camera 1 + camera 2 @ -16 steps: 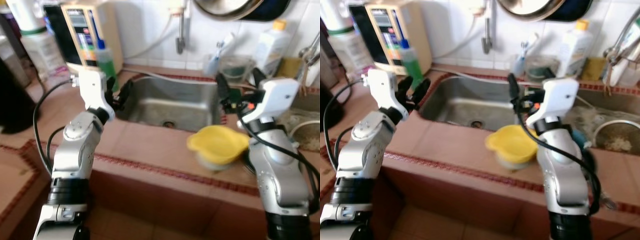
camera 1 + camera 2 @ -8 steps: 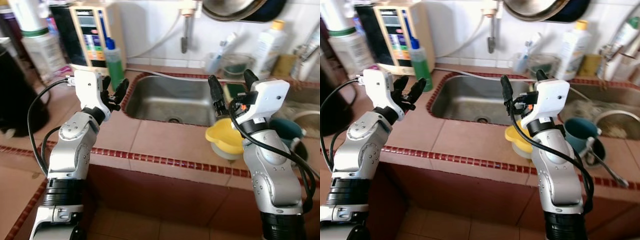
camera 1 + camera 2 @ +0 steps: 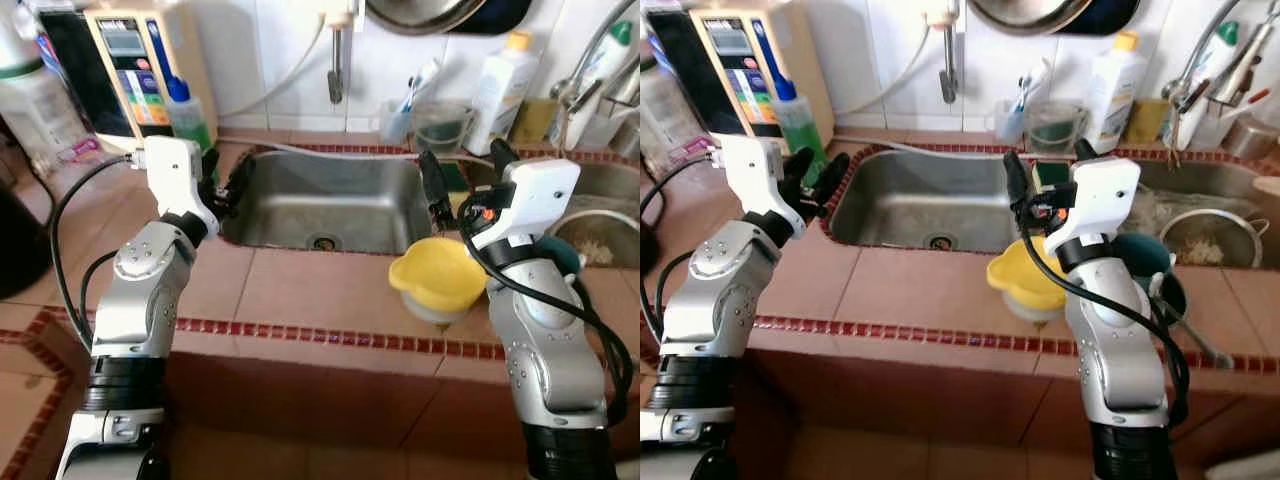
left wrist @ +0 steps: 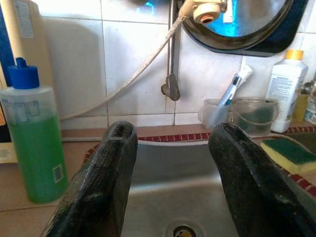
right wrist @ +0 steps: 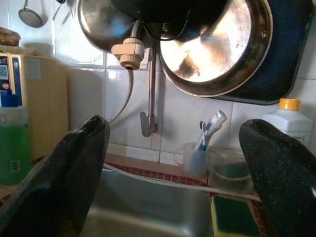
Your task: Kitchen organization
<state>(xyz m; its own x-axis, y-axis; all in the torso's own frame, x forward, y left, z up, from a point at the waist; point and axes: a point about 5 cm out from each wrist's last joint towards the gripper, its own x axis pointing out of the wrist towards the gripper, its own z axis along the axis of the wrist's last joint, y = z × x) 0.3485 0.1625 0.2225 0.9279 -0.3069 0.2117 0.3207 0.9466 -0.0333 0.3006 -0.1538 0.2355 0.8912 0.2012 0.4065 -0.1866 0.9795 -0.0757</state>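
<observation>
white tile wall point(image 3: 270, 60), terracotta counter point(image 3: 300, 300), steel sink point(image 3: 330, 195)

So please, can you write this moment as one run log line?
left gripper: open, raised at sink left rim | right gripper: open, above yellow bowl | sponge: on sink rim | nothing held

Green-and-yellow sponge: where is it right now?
The green-and-yellow sponge lies on the sink's right rim, ahead of the right gripper, near the clear plastic cups.

— What colours are on the counter point(image 3: 300, 290)?
— Terracotta tiles, edged with a strip of small dark-red tiles. A yellow bowl point(image 3: 437, 280) sits at the sink's point(image 3: 330, 205) front right corner.
— And by the wall?
— A green liquid bottle point(image 3: 187, 112) with a blue cap, a green-and-yellow sponge point(image 4: 289, 154), a white bottle point(image 3: 497, 80) with a yellow cap.
</observation>
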